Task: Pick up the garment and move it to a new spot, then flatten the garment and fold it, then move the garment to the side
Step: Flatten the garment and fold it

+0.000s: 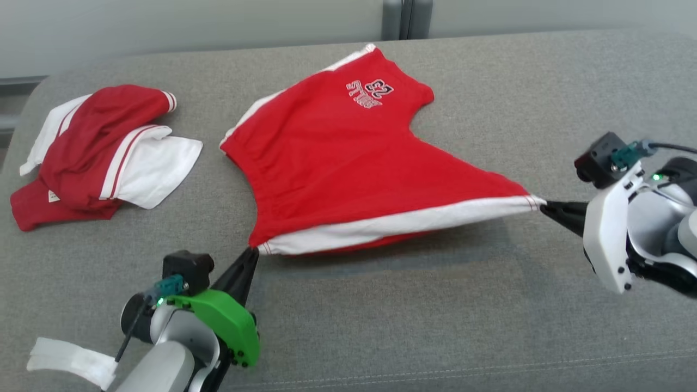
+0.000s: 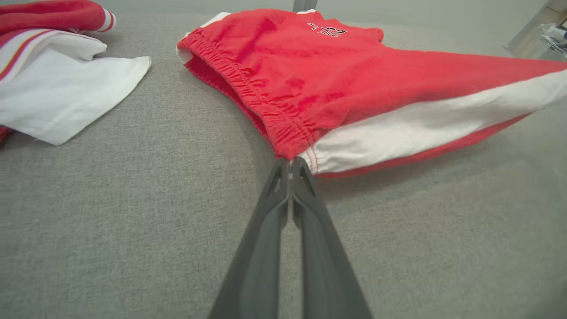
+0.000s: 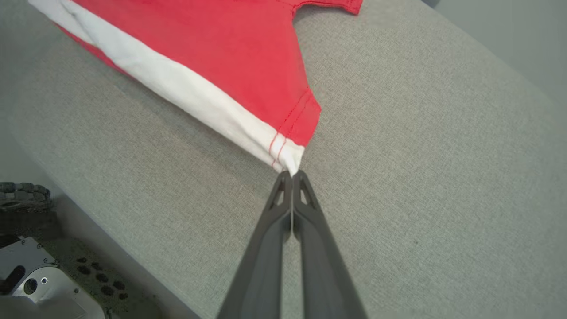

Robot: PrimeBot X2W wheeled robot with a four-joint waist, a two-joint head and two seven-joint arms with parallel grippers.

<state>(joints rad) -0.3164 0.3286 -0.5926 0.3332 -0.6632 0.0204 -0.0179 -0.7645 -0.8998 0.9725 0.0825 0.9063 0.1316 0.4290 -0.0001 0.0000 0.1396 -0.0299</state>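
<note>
Near middle of grey fabric surface (image 1: 435, 326): red shorts (image 1: 348, 158) with white side stripe; far part with logo lies on surface; near striped edge lifted, pulled taut between both hands, shadow beneath it; left hand (image 1: 251, 255) fingers pressed together, pinching waistband corner at stripe's left end; right hand (image 1: 544, 207) likewise closed tight, gripping hem corner at stripe's right end; second red-and-white garment (image 1: 103, 152) crumpled at surface's left, well apart from shorts
</note>
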